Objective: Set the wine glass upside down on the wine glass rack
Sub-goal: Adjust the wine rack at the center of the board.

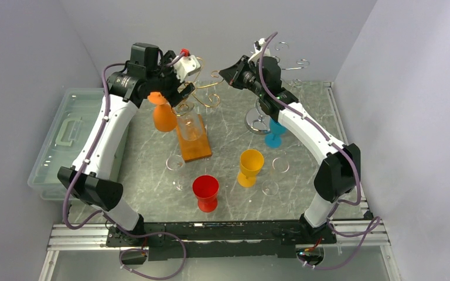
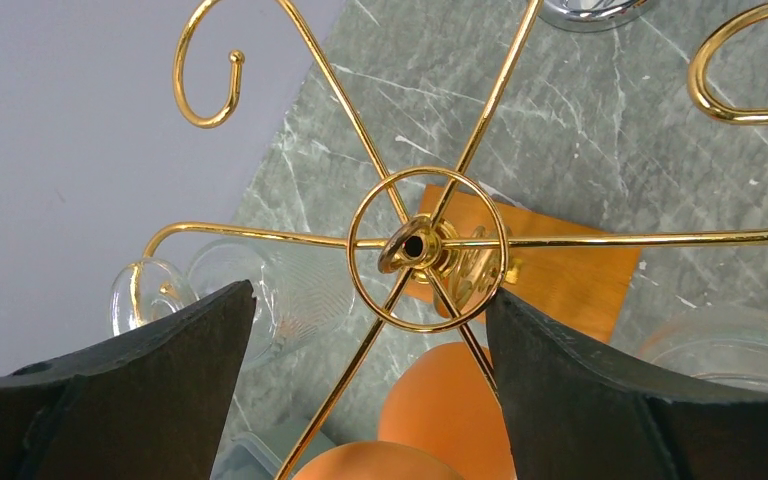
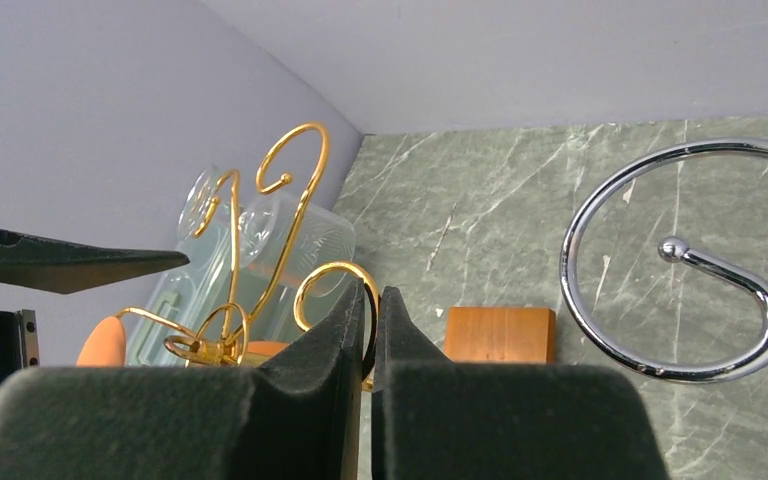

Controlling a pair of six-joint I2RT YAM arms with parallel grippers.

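The clear wine glass (image 2: pixel 280 290) hangs upside down on the gold rack (image 2: pixel 428 250). Its round foot sits in the curl at the end of one gold arm, and its bowl points down at the desk (image 2: pixel 580 110). The foot is wider than the gap in the curl, so the glass cannot fall through.

The left gripper (image 2: pixel 370 292) is right above the middle of the rack and looks down on it at a slant. Its fingers (image 2: pixel 140 400) are spread wide and hold nothing. The glass is beside the left one, and I cannot tell if they touch.

The right gripper (image 3: pixel 370 295) has its fingers pressed tight together. A thin gold hook of the rack seems to be pinched between them. I think it holds the rack so that it does not wobble or tip.

An orange glass (image 2: pixel 450 405) hangs lower down on the same rack, close by. The rack stands on a wood base (image 2: pixel 570 280).

The job looks almost done. The left arm should lift away slowly and straight up. If it bumps a gold arm, the glass could swing and slip off.
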